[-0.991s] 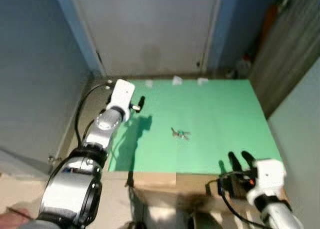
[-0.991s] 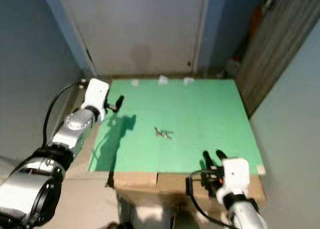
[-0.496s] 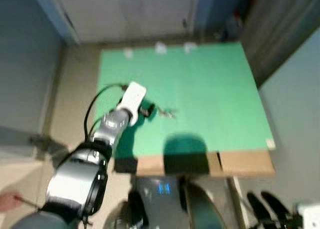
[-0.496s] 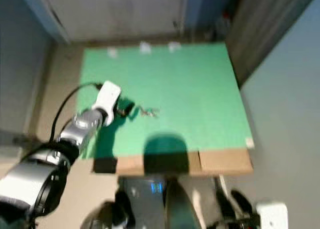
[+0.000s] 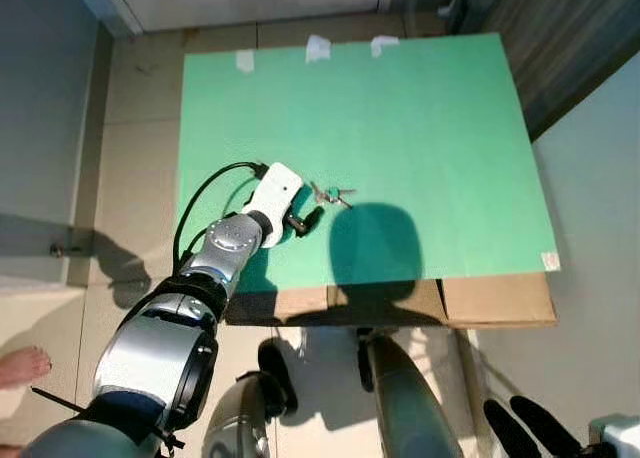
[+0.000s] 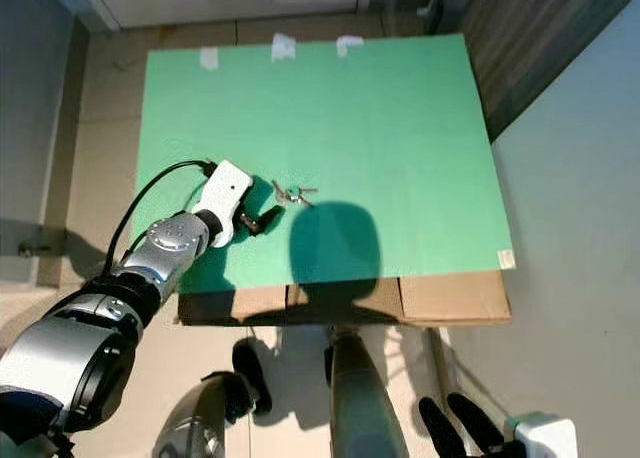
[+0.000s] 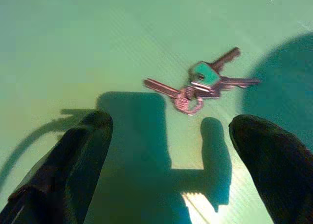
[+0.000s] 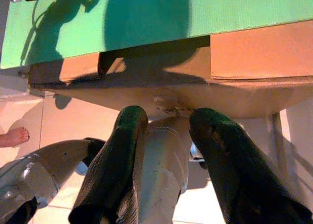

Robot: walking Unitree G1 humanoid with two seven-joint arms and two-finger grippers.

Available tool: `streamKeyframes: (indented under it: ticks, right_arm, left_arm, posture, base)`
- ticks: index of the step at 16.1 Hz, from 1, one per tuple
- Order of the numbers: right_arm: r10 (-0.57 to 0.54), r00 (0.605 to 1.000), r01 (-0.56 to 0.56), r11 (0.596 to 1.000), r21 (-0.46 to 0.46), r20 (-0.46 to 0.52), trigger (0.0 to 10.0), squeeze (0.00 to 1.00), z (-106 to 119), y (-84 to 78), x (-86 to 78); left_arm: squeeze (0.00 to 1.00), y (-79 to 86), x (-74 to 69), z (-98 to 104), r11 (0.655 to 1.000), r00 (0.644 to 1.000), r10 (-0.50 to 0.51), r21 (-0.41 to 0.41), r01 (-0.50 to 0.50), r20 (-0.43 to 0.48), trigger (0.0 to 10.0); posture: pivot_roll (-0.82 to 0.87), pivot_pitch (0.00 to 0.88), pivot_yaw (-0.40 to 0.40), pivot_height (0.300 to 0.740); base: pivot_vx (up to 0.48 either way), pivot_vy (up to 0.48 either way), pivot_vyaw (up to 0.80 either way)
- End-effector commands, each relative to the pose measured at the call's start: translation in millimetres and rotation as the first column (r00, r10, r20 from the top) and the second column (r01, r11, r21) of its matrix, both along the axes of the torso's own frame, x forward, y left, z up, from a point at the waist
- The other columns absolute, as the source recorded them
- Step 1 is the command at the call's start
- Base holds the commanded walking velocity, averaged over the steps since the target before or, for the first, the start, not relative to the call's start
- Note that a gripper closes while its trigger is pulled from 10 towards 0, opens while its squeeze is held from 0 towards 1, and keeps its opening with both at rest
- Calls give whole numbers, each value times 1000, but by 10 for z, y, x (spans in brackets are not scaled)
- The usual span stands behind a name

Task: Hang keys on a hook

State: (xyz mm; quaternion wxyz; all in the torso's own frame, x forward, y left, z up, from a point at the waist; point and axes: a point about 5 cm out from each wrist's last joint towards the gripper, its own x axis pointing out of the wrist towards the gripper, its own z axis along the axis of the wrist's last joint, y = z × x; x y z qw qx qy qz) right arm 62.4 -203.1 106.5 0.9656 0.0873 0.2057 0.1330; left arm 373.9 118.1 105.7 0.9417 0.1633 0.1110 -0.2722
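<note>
A small bunch of metal keys with one teal-capped head on a ring (image 5: 331, 193) lies flat on a green sheet of corrugated board (image 5: 430, 108) spread on cardboard boxes, roughly midway between the sheet's left and right edges and nearer its front edge than its back edge. Brown cardboard flaps (image 5: 495, 300) stick out from under the sheet's front edge, and pieces of white tape (image 5: 317, 47) mark its back edge.

The left gripper (image 5: 306, 219) is low over the sheet just beside the keys, on their left and a little toward the front edge. In the left wrist view its two black fingers (image 7: 78, 158) stand wide apart, with the keys (image 7: 203, 82) lying just ahead of the gap and a little toward one finger; nothing is between them. The right gripper (image 6: 460, 428) hangs idle near the robot's right leg, off the sheet, its fingers (image 8: 120, 160) parted and empty.

The step in hand looks like the reach for pickup: the keys are not yet grasped. The next move probably calls for advancing the left gripper a little and centring it over the ring, lowering until the fingertips meet the sheet, then closing on the bunch. The keys are thin and flat, so a shallow pinch could slide over them. No hook is visible among these views, so it must be found afterwards.
</note>
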Motion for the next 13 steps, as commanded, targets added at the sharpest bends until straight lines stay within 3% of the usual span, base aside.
streamKeyframes:
  ticks: [1, 3, 6, 10, 12, 13]
  right_arm:
    - [-3, 999, 4, 1000, 20, -49, 10000, 0, -8, 9, -90]
    - [52, 998, -50, 997, 66, -30, 10000, 0, 74, 111, -83]
    - [96, 993, -89, 991, 101, -70, 10000, 0, 78, 121, -141]
    - [120, 988, -108, 987, 117, -99, 10000, 0, 85, 150, -197]
    - [185, 976, -164, 970, 177, -111, 10000, 0, 135, 214, -230]
    - [214, 970, -194, 967, 164, -114, 10000, 0, 122, 220, -237]
  left_arm:
    - [0, 1, -64, -119, 999, 999, -25, 23, 26, -40, 10000]
    - [0, -11, -55, -90, 997, 998, -53, 60, 54, -16, 10000]
    - [0, 45, 0, 10, 993, 998, -61, 106, 59, 19, 10000]
    - [0, 33, 8, 17, 993, 998, -55, 106, 54, 15, 10000]
    - [0, -17, 8, 17, 996, 999, -51, 72, 50, 5, 10000]
    - [0, -24, 12, 24, 995, 999, -51, 81, 49, 15, 10000]
  posture:
    - [-609, 456, 44, 740]
    - [-613, 453, 44, 740]
    - [-612, 454, 39, 740]
    - [-621, 461, 30, 740]
    - [-632, 459, 29, 740]
    - [-632, 459, 31, 740]
  base:
    - [0, 0, 0]
    - [0, 0, 0]
    - [0, 0, 0]
    - [0, 0, 0]
    - [0, 0, 0]
    - [0, 0, 0]
